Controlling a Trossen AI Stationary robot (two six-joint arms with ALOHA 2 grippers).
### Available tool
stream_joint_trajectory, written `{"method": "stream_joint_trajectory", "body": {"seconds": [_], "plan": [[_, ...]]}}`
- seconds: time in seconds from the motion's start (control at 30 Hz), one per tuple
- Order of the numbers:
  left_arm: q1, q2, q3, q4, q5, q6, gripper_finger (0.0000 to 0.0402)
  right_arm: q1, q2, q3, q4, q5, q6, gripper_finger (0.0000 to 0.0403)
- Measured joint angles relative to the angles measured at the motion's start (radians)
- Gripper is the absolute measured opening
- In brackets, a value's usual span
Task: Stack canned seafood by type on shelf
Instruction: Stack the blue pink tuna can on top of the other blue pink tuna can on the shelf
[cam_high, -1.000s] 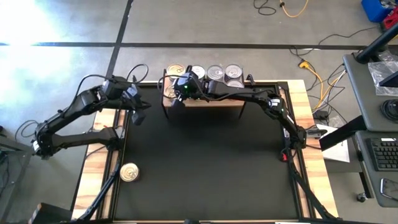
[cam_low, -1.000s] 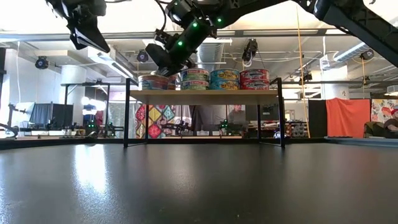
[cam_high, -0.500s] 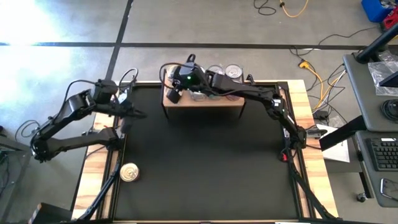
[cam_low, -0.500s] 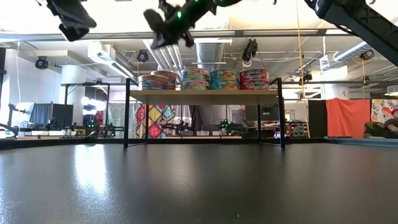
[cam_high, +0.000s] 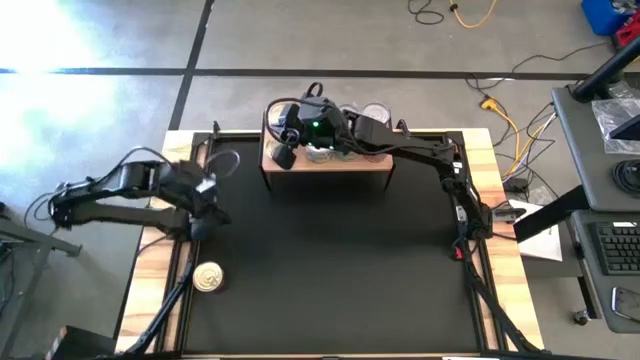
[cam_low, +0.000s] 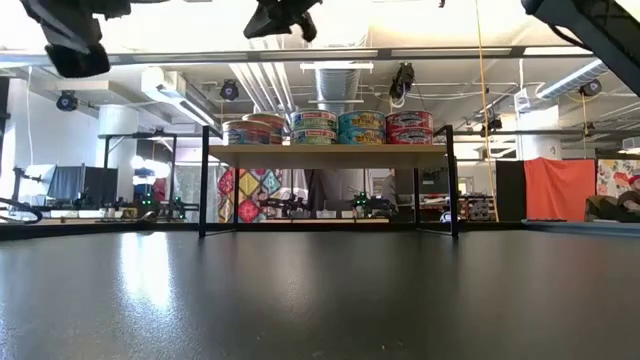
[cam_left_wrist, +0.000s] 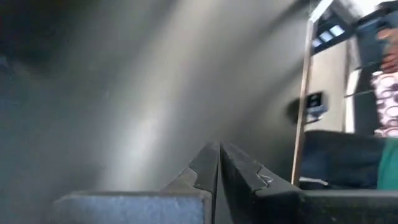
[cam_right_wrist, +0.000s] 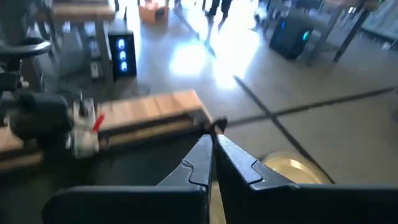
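Pincers (cam_left_wrist: 219, 163) closed, cans (cam_low: 338, 127) on shelf (cam_low: 330, 150)

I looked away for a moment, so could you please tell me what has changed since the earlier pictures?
The left gripper swung back from near the shelf toward the lone can on the table's left edge. The right gripper rose above the shelf's left end. Both keep shut jaws, holding nothing. The shelved cans and lone can stayed put.
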Motion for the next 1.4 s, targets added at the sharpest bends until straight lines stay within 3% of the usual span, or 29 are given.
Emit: {"method": "stream_joint_trajectory", "body": {"seconds": [0.2,0.33,0.43,0.6,0.77,0.87,0.97,1.0,1.13,1.2,1.4], "plan": [[-0.286,0.046,-0.065,-0.029,-0.121,-0.267,0.0002,0.010,-0.073,0.000,-0.246,-0.001,-0.011,0.0013],[-0.437,0.069,-0.108,-0.041,-0.131,-0.507,0.0002,0.033,-0.141,0.000,-0.382,0.010,-0.012,0.0013],[-0.522,0.091,-0.154,-0.041,-0.058,-0.723,0.0002,0.072,-0.182,-0.003,-0.427,0.032,-0.014,0.0013],[-0.625,0.165,-0.243,-0.009,0.189,-1.008,0.0002,0.181,-0.206,-0.003,-0.439,0.059,-0.015,0.0013],[-0.691,0.257,-0.290,0.006,0.259,-1.062,0.0002,0.326,-0.186,-0.011,-0.562,0.108,0.014,0.0013],[-0.698,0.306,-0.288,0.048,0.246,-1.068,0.0002,0.422,-0.177,-0.017,-0.771,0.367,0.131,0.0013],[-0.697,0.355,-0.282,0.073,0.217,-1.057,0.0002,0.505,-0.178,-0.028,-1.046,0.602,0.386,0.0013],[-0.697,0.373,-0.282,0.072,0.215,-1.049,0.0002,0.530,-0.188,-0.047,-1.035,0.627,0.456,0.0013],[-0.683,0.438,-0.311,0.073,0.234,-0.966,0.0002,0.629,-0.283,-0.160,-0.866,0.582,0.477,0.0013],[-0.681,0.470,-0.330,0.071,0.247,-0.947,0.0002,0.672,-0.324,-0.206,-0.874,0.610,0.521,0.0013],[-0.688,0.535,-0.326,0.078,0.228,-0.799,0.0002,0.669,-0.385,-0.323,-0.858,0.684,0.737,0.0013]]}}
